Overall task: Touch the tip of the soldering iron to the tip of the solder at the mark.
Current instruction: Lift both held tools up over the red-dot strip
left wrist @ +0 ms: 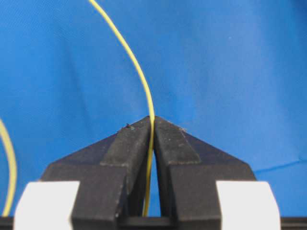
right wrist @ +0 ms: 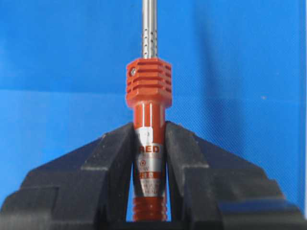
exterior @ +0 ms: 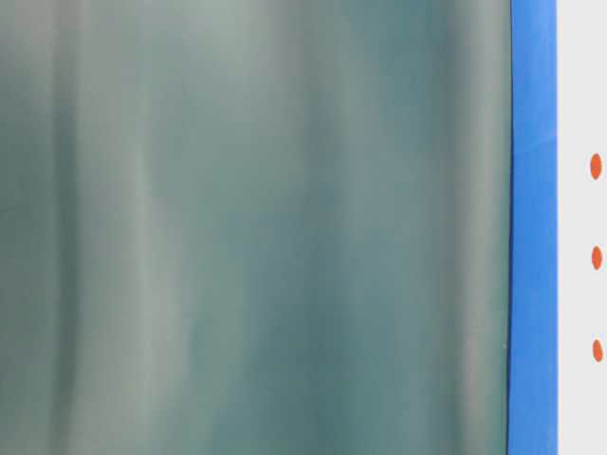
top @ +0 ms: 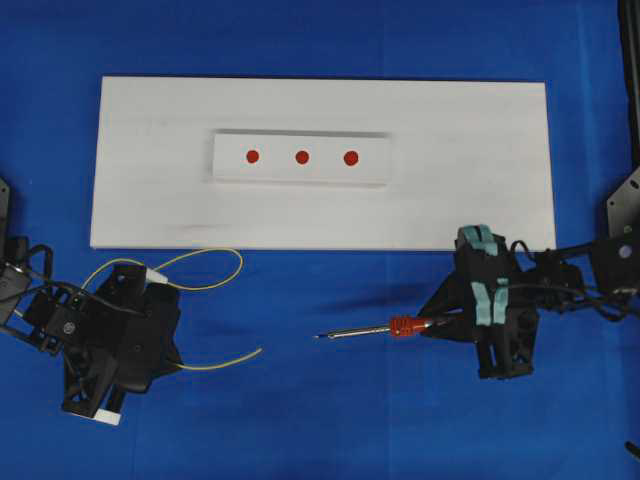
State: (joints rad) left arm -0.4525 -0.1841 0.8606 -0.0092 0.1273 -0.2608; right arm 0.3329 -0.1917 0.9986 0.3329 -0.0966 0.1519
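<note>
Right gripper clamps the iron by its handle, long axis level, tip pointing left over the blue cloth below the board; left gripper pinches the solder, free end trailing right

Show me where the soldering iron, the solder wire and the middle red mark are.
soldering iron (top: 405, 325), overhead view, on its ribbed red collar.
solder wire (top: 215, 365), overhead view, on the lower strand near its free end.
middle red mark (top: 302, 157), overhead view, on the dot's centre.
</note>
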